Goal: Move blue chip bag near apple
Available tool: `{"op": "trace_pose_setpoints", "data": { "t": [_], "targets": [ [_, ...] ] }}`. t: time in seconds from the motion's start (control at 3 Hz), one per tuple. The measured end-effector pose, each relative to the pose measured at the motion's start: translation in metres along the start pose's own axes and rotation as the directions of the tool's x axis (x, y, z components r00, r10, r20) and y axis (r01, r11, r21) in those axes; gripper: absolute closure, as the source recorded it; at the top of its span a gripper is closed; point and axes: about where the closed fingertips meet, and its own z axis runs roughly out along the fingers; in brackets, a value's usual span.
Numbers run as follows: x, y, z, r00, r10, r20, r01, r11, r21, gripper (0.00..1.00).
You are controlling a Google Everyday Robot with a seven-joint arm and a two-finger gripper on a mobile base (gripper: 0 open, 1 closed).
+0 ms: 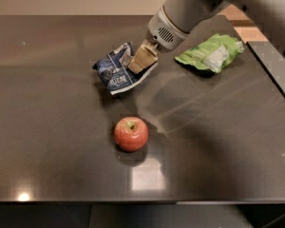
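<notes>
The blue chip bag [115, 73] is a crumpled dark-blue packet with a white label, held tilted just above the dark table [47, 127] at centre back. My gripper [141, 61] comes in from the upper right and its tan fingers [143, 57] are shut on the bag's right edge. The red apple [131, 133], yellowish around the stem, stands on the table in front of the bag, about one bag length away. It is apart from the bag and the gripper.
A light-green chip bag [210, 53] lies at the back right, close to the arm. The table's right edge [270, 75] runs diagonally at the right, and its front edge crosses the bottom of the view.
</notes>
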Motion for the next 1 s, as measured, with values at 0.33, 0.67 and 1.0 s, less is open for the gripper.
{"op": "trace_pose_setpoints", "data": {
  "t": [0.33, 0.67, 1.0],
  "targets": [
    [0.007, 0.026, 0.006, 0.999, -0.046, -0.003, 0.045, 0.9982, -0.04, 1.0],
    [0.013, 0.039, 0.016, 0.998, -0.069, -0.014, 0.068, 0.9959, -0.06, 0.82],
    [0.017, 0.047, 0.025, 0.996, -0.085, -0.021, 0.083, 0.9934, -0.078, 0.59]
  ]
}}
